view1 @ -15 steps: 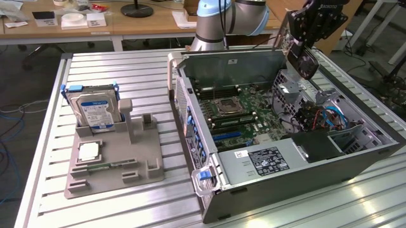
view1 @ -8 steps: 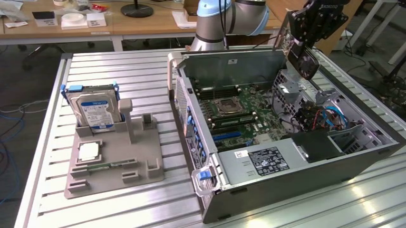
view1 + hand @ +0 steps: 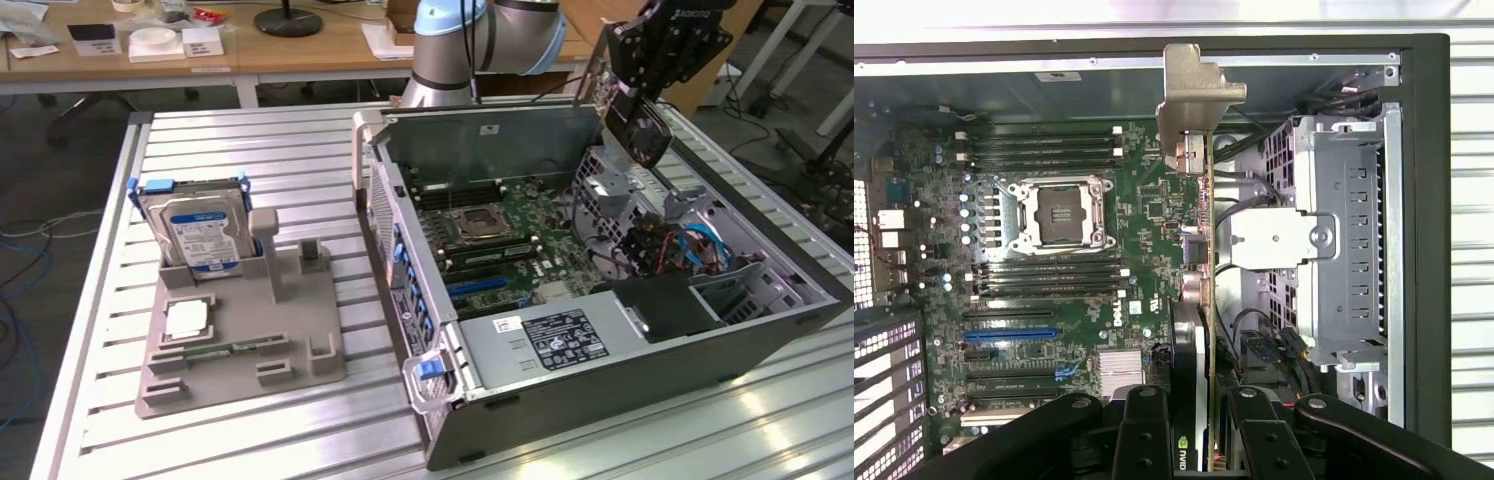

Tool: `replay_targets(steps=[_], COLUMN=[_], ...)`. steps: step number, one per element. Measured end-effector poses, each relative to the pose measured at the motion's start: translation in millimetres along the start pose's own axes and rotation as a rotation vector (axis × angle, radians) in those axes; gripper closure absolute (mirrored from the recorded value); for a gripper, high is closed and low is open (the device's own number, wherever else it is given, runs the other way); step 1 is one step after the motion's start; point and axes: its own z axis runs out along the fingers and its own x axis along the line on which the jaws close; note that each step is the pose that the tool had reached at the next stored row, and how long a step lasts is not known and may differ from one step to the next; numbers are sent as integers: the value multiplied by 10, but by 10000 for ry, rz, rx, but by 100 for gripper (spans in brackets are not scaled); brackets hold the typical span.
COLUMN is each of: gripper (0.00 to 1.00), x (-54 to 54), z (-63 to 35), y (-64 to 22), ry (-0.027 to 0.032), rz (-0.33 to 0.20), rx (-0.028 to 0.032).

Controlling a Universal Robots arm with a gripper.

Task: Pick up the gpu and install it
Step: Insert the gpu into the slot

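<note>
My gripper point(image 3: 643, 92) hangs above the far right side of the open computer case point(image 3: 601, 390), shut on the gpu point(image 3: 645, 135). The card is held on edge, its black cooler facing the exterior view's left. In the wrist view the gpu point(image 3: 1202, 250) appears edge-on between my black fingers point(image 3: 1144, 435), its silver bracket point(image 3: 1199, 90) pointing at the case's back wall. It hovers over the gap between the motherboard point(image 3: 1104, 250) and the drive cage point(image 3: 1344, 230), clear of the board. The expansion slots point(image 3: 1009, 335), one of them blue, lie off to the side of the card.
A grey holder point(image 3: 240, 340) at the exterior view's left carries a hard drive point(image 3: 200, 235), a processor chip point(image 3: 187, 318) and a green memory stick point(image 3: 220, 350). Cables point(image 3: 674, 250) and a grey power supply point(image 3: 561, 340) fill the case's near end. The robot base point(image 3: 461, 50) stands behind the case.
</note>
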Motion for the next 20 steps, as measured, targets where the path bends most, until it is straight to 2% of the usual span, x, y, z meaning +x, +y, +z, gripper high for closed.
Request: replay_targets(steps=[5,20], gripper=[73,73], x=[1,0], z=[1,9], y=[0,0], ry=[9,119], rz=[-214,-2822], rx=[-6,-66])
